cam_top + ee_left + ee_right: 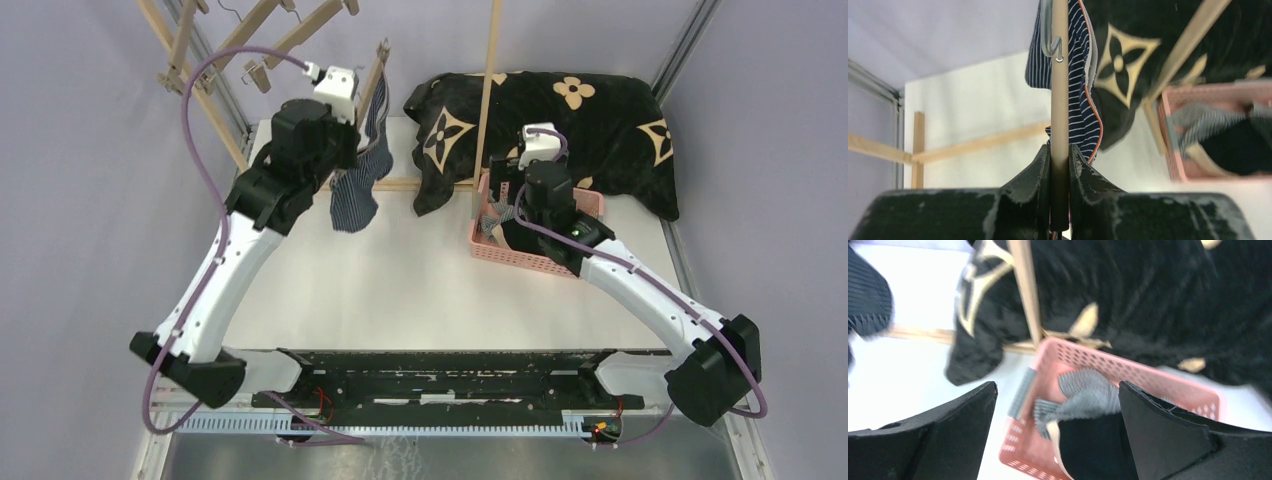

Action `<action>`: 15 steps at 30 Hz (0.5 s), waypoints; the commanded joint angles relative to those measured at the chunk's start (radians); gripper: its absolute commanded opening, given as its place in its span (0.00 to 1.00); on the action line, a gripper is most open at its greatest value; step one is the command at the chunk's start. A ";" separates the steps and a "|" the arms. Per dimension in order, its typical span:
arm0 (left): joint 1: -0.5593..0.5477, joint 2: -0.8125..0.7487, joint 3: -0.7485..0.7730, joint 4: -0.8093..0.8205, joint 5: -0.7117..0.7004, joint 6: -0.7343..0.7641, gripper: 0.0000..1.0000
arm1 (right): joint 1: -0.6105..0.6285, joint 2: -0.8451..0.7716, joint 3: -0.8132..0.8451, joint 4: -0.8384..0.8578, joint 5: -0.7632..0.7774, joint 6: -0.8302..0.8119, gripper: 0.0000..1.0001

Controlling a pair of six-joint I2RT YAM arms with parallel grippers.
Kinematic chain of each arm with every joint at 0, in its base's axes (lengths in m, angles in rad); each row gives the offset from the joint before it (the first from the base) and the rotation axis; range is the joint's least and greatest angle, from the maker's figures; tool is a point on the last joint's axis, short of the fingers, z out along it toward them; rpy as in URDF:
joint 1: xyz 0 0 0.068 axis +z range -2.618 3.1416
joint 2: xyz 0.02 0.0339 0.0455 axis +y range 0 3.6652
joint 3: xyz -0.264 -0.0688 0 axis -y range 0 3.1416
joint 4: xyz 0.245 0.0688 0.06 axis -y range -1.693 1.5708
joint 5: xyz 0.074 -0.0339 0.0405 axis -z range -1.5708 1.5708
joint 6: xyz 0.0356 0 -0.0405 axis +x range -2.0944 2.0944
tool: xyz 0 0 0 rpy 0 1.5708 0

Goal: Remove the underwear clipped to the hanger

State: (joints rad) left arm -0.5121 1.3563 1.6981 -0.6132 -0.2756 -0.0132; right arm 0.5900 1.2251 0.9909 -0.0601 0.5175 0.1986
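Note:
The dark navy thin-striped boxer shorts (pixel 360 175) hang from a wooden hanger (pixel 379 62) at the back left. My left gripper (pixel 368 95) is shut on the hanger's wooden bar (pixel 1059 100), with the navy shorts (pixel 1080 75) just behind it. My right gripper (pixel 500 212) is open and empty, hovering over the pink basket (pixel 520 262). In the right wrist view the grey-white striped shorts (pixel 1090 395) and the black shorts with beige waistband (pixel 1093 445) lie in the basket (pixel 1148 372) between my open right gripper (pixel 1057 387).
A black flower-patterned blanket (pixel 580 115) lies at the back right behind the basket. A wooden rack pole (pixel 488 90) and its base bar (pixel 420 183) stand mid-back. More wooden clip hangers (pixel 265 45) hang on the slanted rack at the back left.

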 commanded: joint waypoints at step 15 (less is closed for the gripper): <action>-0.002 -0.554 -0.358 -0.047 0.663 0.149 0.03 | -0.321 -0.002 0.335 0.014 -1.238 0.002 1.00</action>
State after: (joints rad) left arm -0.5125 0.7677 1.3808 -0.7315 0.1749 0.0769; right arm 0.3382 1.2835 1.3144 -0.1360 -0.3027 0.1429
